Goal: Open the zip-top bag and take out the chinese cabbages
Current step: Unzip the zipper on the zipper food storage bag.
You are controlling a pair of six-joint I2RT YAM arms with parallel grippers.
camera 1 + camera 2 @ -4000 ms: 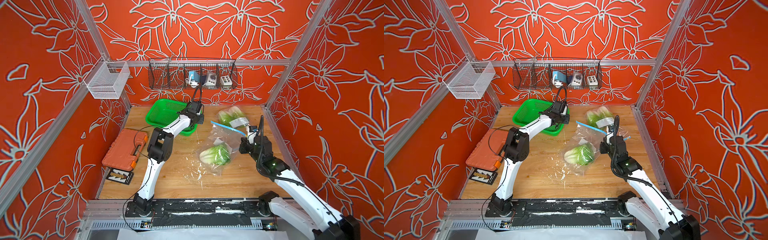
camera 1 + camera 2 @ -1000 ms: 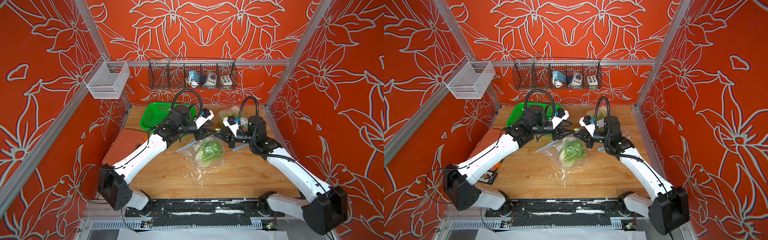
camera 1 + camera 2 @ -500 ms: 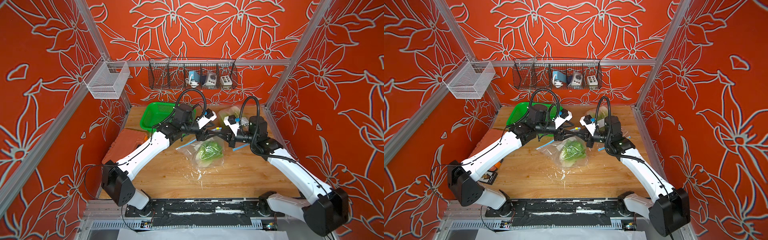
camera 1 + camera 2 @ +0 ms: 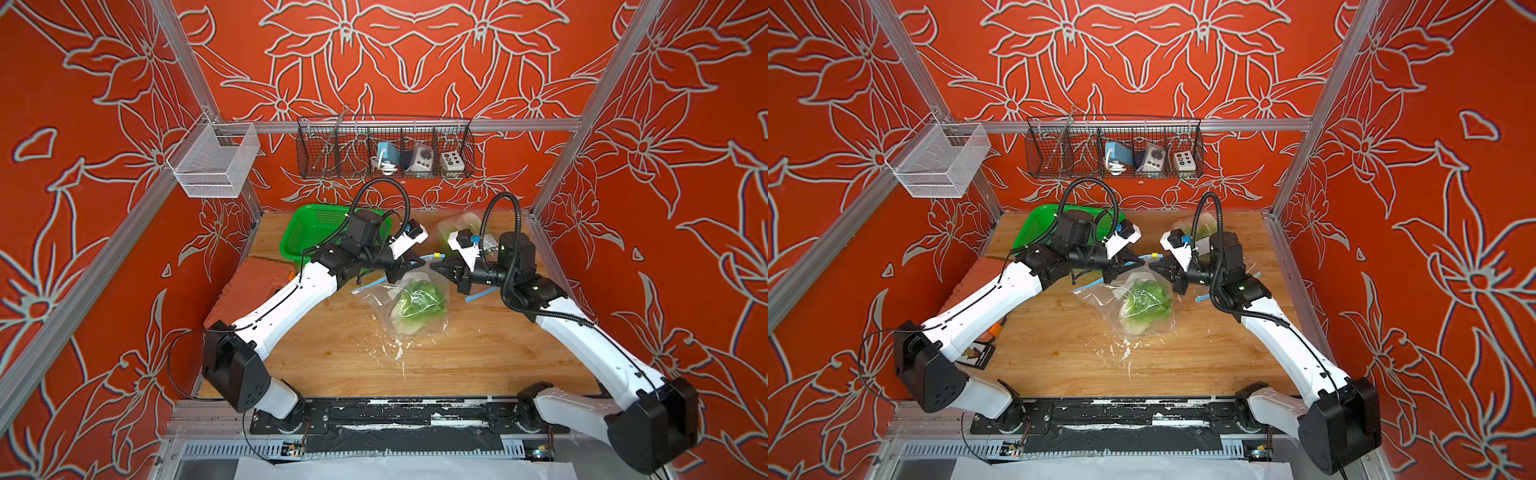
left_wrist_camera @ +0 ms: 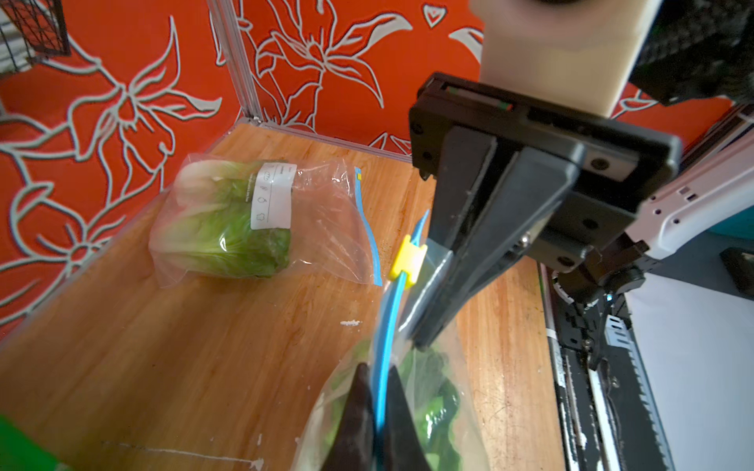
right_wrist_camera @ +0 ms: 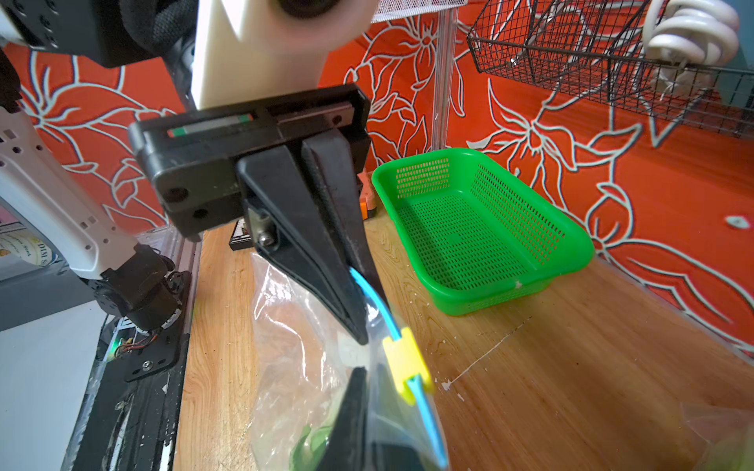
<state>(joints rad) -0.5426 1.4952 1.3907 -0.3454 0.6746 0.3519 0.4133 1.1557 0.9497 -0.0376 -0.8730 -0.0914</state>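
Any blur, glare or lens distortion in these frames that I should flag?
Both top views: sharp, evenly lit, posts splay outward from the wide lens. Left wrist: zipper crisp, white housing close to the lens out of focus. Right wrist: basket sharp, glare streaks on the bag.

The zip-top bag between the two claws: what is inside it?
The zip-top bag shows one chinese cabbage: green leaves, white base. Anything beneath it is covered.
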